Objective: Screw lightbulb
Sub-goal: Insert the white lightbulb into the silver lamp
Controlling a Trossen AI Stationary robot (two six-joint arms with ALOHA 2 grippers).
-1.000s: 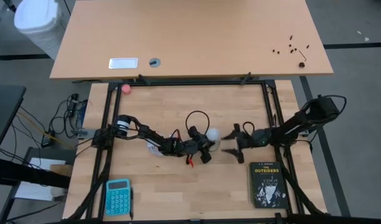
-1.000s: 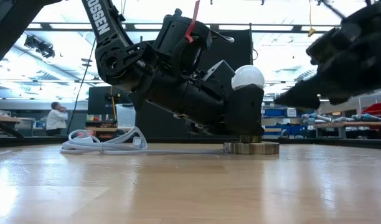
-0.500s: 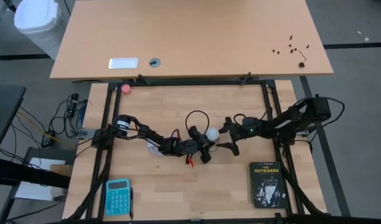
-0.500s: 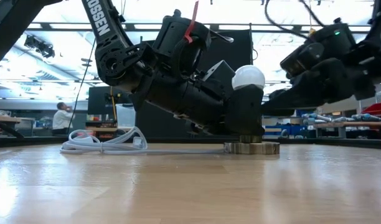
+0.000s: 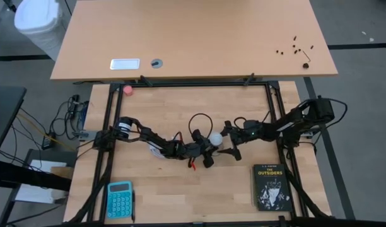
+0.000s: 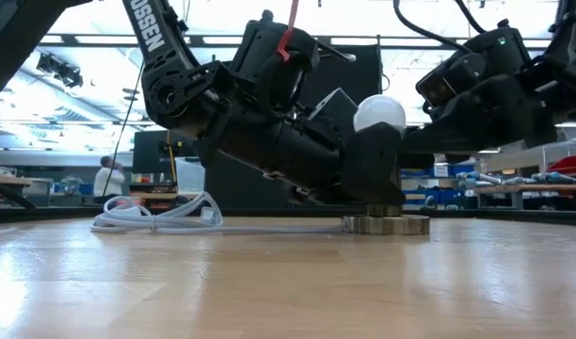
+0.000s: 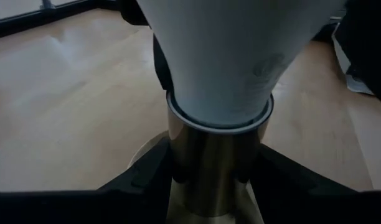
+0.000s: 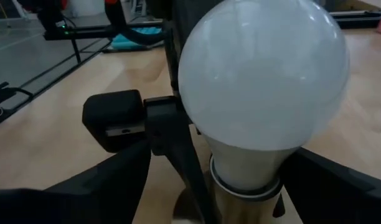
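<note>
Wooden table (image 5: 180, 195) lay bare near and far of the middle. The lightbulb (image 5: 216, 138) stood upright on its socket disc (image 6: 386, 224) at mid-table, the left gripper (image 5: 209, 149) clamped on the metal neck, the right gripper (image 5: 228, 142) spread wide around the globe.

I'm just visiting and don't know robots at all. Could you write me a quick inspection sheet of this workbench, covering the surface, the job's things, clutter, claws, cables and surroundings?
Surface: wooden table, inside a black frame.
Job's things: lightbulb upright, its base in the socket, a round disc on the table.
Clutter: calculator at the near left, book at the near right, small pink ball at the far left.
Claws: left claw shut on the socket's neck just under the lightbulb; right claw open around the globe, not gripping.
Cables: white cord from the socket, lying coiled on the table.
Surroundings: second desk behind; a person far off in the low view.
</note>
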